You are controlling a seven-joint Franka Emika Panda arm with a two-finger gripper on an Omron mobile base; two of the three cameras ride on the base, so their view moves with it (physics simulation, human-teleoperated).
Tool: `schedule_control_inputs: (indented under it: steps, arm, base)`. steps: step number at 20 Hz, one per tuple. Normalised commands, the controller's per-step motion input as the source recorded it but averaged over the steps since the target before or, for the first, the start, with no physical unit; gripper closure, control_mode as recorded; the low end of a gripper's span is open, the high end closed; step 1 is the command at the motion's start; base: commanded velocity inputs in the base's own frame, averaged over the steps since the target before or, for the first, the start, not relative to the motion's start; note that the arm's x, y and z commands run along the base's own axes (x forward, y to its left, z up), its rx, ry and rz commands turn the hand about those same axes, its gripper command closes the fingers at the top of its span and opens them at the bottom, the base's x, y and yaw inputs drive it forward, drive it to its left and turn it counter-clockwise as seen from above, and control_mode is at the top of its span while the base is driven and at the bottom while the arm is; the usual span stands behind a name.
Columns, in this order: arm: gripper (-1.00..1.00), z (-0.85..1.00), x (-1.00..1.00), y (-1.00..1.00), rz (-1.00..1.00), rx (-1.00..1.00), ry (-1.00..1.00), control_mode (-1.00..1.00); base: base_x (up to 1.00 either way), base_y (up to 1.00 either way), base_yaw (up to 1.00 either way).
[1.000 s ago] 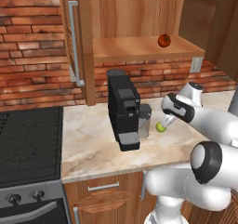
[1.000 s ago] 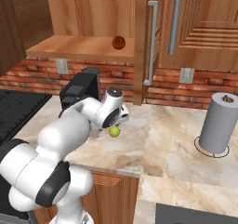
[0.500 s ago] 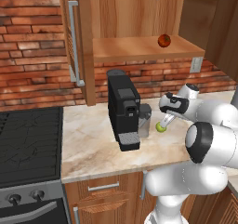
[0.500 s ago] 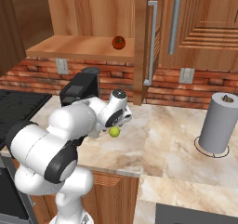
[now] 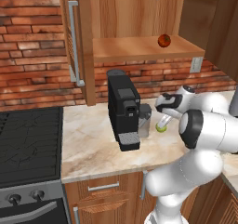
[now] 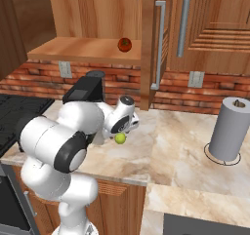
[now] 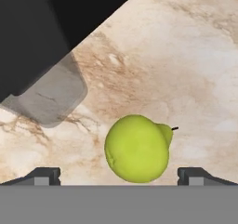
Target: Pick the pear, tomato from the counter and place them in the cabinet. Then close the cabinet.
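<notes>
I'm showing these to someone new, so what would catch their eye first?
Probably the white arm bent low over the counter, its open gripper straddling the yellow-green pear beside the black coffee machine. Next, the red tomato alone on the shelf of the open cabinet above.

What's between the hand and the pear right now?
Nothing visible. The open hand sits right over the pear on the counter, one fingertip on each side. The coffee machine stands beside it, out of the path.
</notes>
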Motion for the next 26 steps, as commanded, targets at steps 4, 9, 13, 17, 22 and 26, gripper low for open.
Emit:
schedule_control_inputs:
  steps: [4,9,13,17,22,26]
  arm:
    - [-1.00,-0.19,0.23,0.00,0.01,0.00,0.00,-1.00]
    - [-1.00,-0.22,0.18,0.00,0.00,0.00,0.00,-1.00]
    - [-1.00,-0.41,0.07,0.00,0.01,0.00,0.00,-1.00]
    - [-1.00,-0.49,0.01,-0.01,0.02,0.00,0.00,-1.00]
    - [1.00,-0.21,0.01,0.02,0.03,0.00,0.01,-1.00]
    - [1.00,0.46,-0.18,0.00,0.00,0.00,0.00,-1.00]
  base:
    - [0.00,0.00,0.00]
    - [0.00,0.00,0.00]
    - [0.00,0.00,0.00]
    - [0.00,0.00,0.00]
    - [0.00,0.00,0.00]
    - [0.00,0.00,0.00]
